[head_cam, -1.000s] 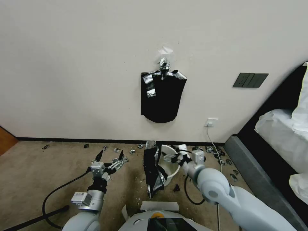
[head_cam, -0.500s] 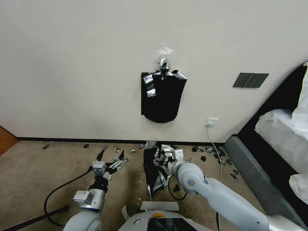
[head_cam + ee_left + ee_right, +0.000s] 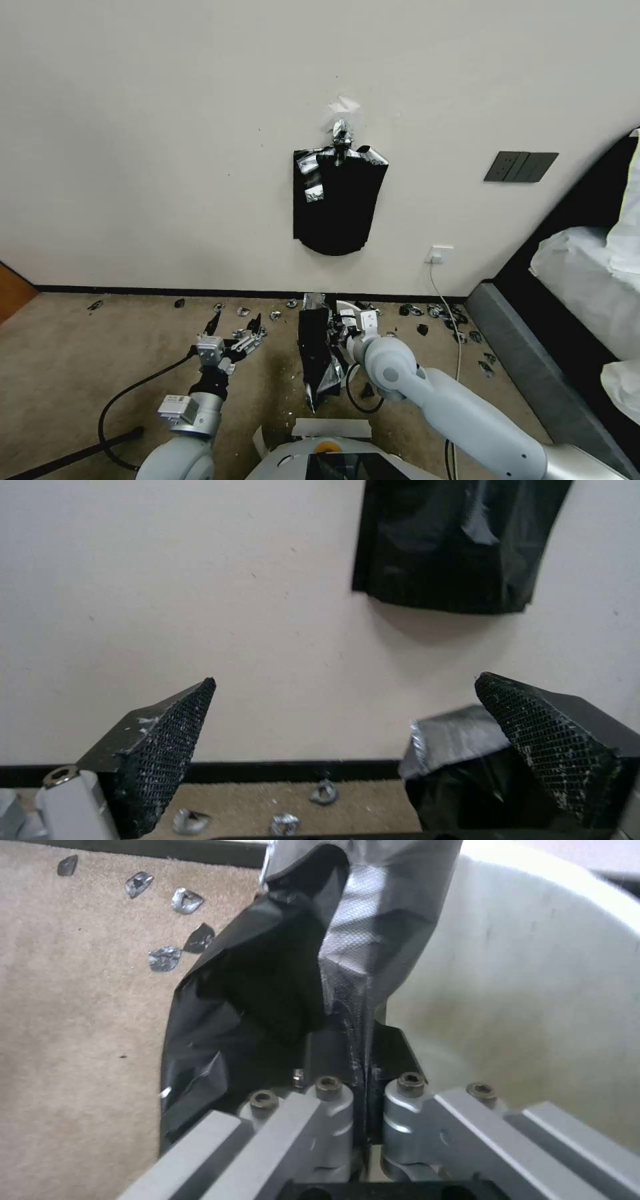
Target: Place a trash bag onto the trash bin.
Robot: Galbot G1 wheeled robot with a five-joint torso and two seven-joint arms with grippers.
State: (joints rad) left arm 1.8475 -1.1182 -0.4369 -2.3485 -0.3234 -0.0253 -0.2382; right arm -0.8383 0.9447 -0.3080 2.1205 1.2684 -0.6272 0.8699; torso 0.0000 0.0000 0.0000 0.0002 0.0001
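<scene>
At the trash bin rim, the right gripper fingers pinch the trash bag film; the left gripper, fingers spread, waits nearby. Next, the mouth needs opening over the rim.

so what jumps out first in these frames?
The right claw, shut on the trash bag, holds the glossy black film against the cream trash bin near the wall. Above them a flat black bag bundle hangs on the wall, and the left claw hovers open beside the bag.
</scene>
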